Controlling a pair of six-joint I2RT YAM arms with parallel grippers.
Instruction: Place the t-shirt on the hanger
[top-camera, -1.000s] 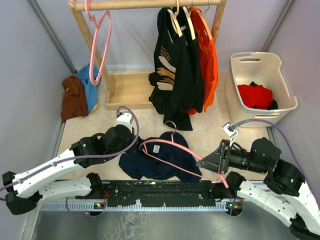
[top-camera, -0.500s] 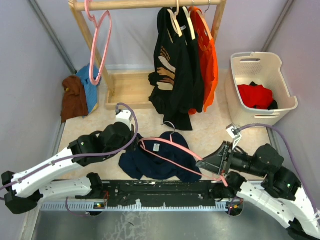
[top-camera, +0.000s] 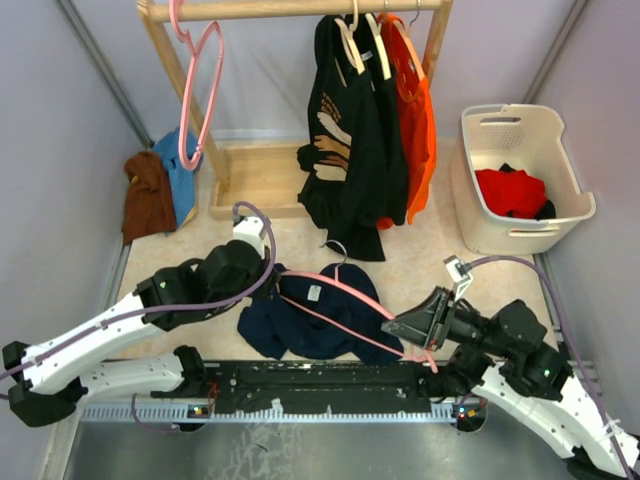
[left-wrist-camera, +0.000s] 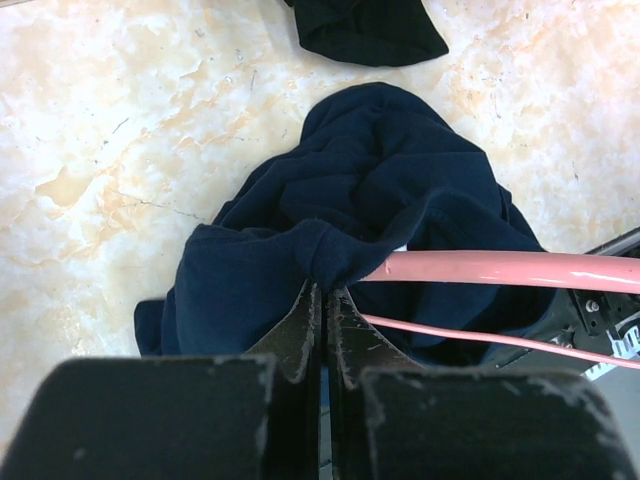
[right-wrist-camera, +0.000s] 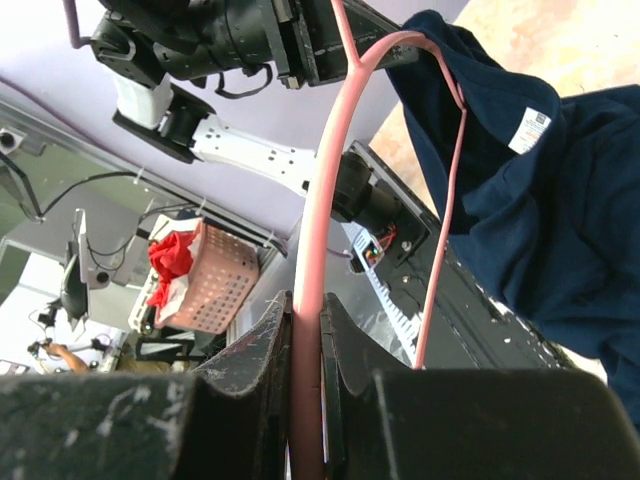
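On the desk (top-camera: 420, 262), near the middle, the bunched navy t-shirt (top-camera: 300, 328) has the pink hanger (top-camera: 345, 292) poked into its neck. The left jaws pinch the cloth tight and the right jaws clamp the hanger. Next, I'd guess, the collar gets drawn across.

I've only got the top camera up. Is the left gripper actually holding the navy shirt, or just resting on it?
Observer: It's holding it. In the left wrist view, the left gripper is shut on a bunched fold of the t-shirt.
Operator: Where's the hanger relative to that pinch?
Observer: The hanger has its thick pink bar going into the fabric right beside the pinched fold.
Operator: Does the right side have the hanger?
Observer: Yes. In the right wrist view, the right gripper is shut on the pink bar, which runs up between its jaws.
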